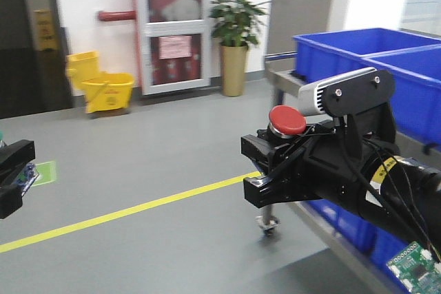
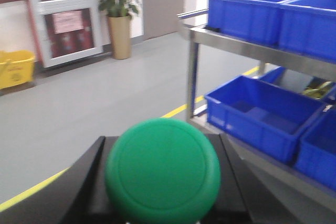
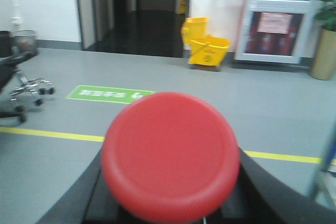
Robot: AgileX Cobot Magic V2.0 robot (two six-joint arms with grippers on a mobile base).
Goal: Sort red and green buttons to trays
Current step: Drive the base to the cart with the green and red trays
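While the right gripper (image 1: 265, 169) hangs above the grey floor (image 1: 138, 149) beside the blue crates (image 1: 372, 53), it is clenched on the red button (image 1: 287, 120), whose cap stands up between the black fingers (image 3: 262, 192). The left gripper (image 1: 15, 170), well apart at the opposite side, grasps the green button (image 2: 163, 170), which sits between its jaws with the cap facing the wrist camera.

Open floor (image 1: 158, 163) ahead and to my left: passage free. Steel rack (image 1: 279, 77) carrying blue crates (image 1: 351, 49) stands near my right end effector (image 1: 260, 169), barring movement that way.
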